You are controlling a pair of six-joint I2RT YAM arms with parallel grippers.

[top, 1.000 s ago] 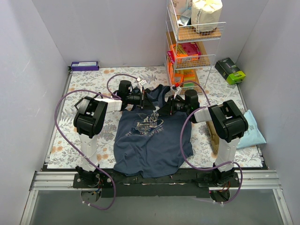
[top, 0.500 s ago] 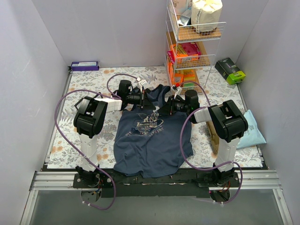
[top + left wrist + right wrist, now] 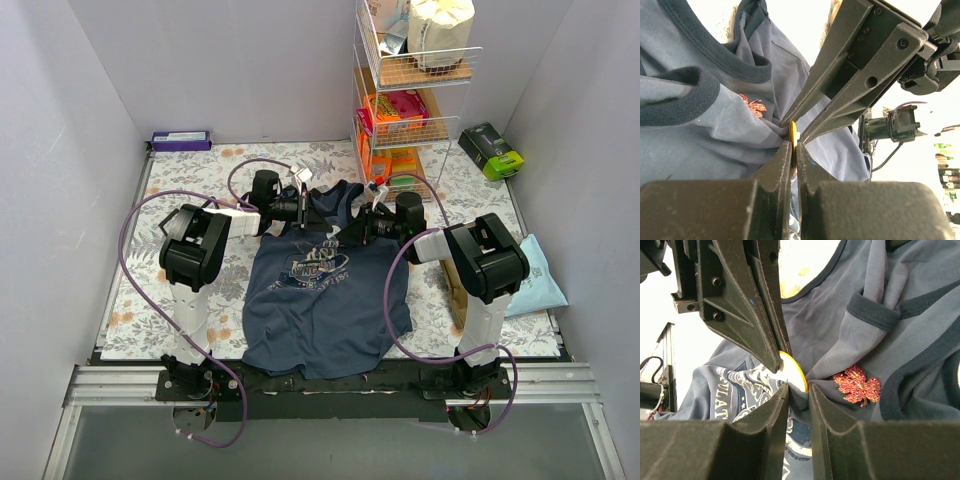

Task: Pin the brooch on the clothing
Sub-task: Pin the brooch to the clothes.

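Your left gripper [image 3: 794,145] is closed tight, its two fingertips nipping a small yellow-rimmed disc [image 3: 792,131] edge-on; from the right wrist camera the disc's face looks white, with no writing on it that you could read. Your right gripper [image 3: 798,390] is partly closed, with a gathered fold of the navy tank top [image 3: 320,320] pinched between its fingers; its tips meet the left gripper's tips at the disc, so the two claws stand nose to nose.

The tank top lies flat on the flowered table cloth [image 3: 200,170] between the two arms, hem towards the bases; only the neck end is lifted and bunched, where both grippers hold. A red glitter maple leaf [image 3: 857,385] sits on the cloth just beside the pinched fold, near the darker trim; you cannot tell from these views whether it is fastened or merely lying there.

The pale chest print [image 3: 735,390] shows a few capital letters in the right wrist view, cut off by the finger and the creases; not enough to make out a word; from above it is too small to read.

Along the far side stand a wire rack [image 3: 395,72] with bright packets, a purple box [image 3: 181,140] and a green box [image 3: 492,150]; their labels are too small to read. A pale blue pouch [image 3: 537,278] lies at the right edge.
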